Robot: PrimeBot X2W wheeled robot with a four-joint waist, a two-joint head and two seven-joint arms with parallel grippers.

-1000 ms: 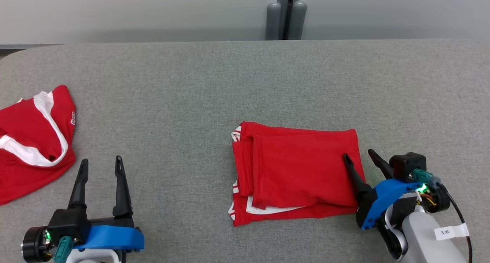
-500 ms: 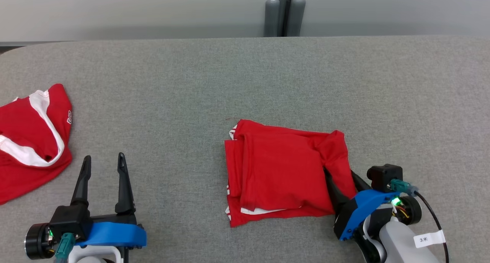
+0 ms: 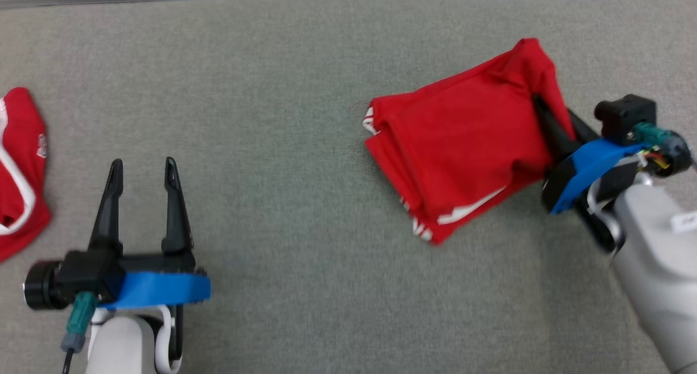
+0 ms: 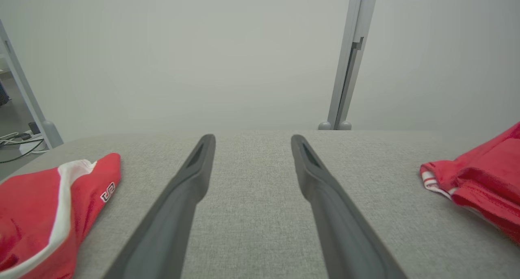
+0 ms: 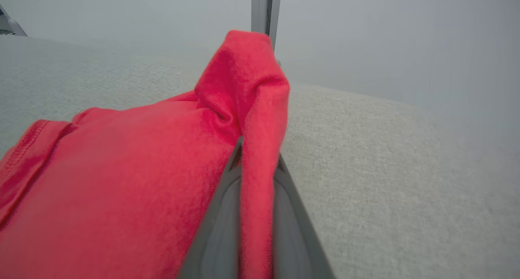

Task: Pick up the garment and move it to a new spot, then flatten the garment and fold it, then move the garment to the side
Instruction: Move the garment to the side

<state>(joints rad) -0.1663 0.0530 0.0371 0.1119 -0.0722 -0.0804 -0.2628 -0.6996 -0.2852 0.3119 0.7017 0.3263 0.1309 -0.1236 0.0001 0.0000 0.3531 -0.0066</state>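
The folded red garment point(image 3: 463, 140) with white trim lies tilted at the right of the grey table point(image 3: 305, 145). My right gripper point(image 3: 547, 112) is shut on its right edge, and a peak of cloth bunches up over the fingers point(image 5: 227, 214). That pinched edge of the garment point(image 5: 122, 189) is raised; the rest slopes down toward the table. In the left wrist view the garment point(image 4: 479, 181) shows at the right edge. My left gripper point(image 3: 141, 170) stands open over bare table at the lower left, nothing between its fingers point(image 4: 195, 177).
A second red garment with a white band point(image 3: 16, 167) lies crumpled at the table's far left, close to the left gripper point(image 4: 252, 149). A grey post point(image 4: 349, 59) stands behind the table's far edge.
The right gripper has shut on the garment's right edge and pulled it up and sideways, so the folded garment has turned. The head camera has shifted. The left gripper has moved but stays open.
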